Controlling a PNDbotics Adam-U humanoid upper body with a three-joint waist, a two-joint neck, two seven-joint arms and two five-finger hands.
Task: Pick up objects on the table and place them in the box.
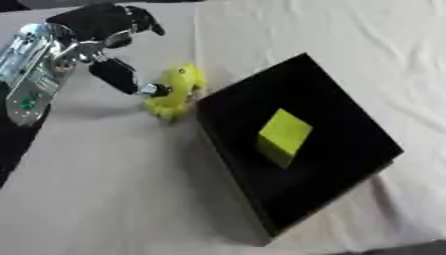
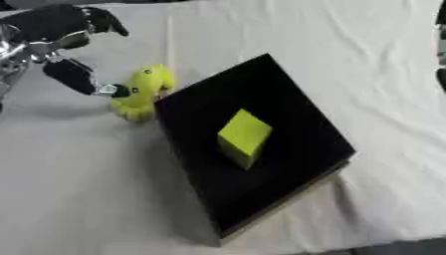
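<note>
Nearest the camera lies the shallow black square box (image 1: 348,129), set askew on the white wrinkled cloth-covered table (image 1: 104,199), one corner pointing toward the lower edge of the view. Inside it, about the middle of its dark floor, sits a yellow-green block (image 1: 283,135) with flat faces, one corner turned upward in the picture.

Just beside the box's upper left wall lies a yellow-green soft toy (image 1: 177,90) of rounded, lumpy shape, with a small dark dot near its top. It rests on the cloth, touching or nearly touching the box edge; which of the two cannot be told.

At the toy's left side is the robot's left hand (image 1: 109,47), black with silver joints, reaching in from the upper left. Its thumb tip hovers above the toy, while the other fingers curl above and behind, apart from the toy. No full grasp of the toy shows.
</note>
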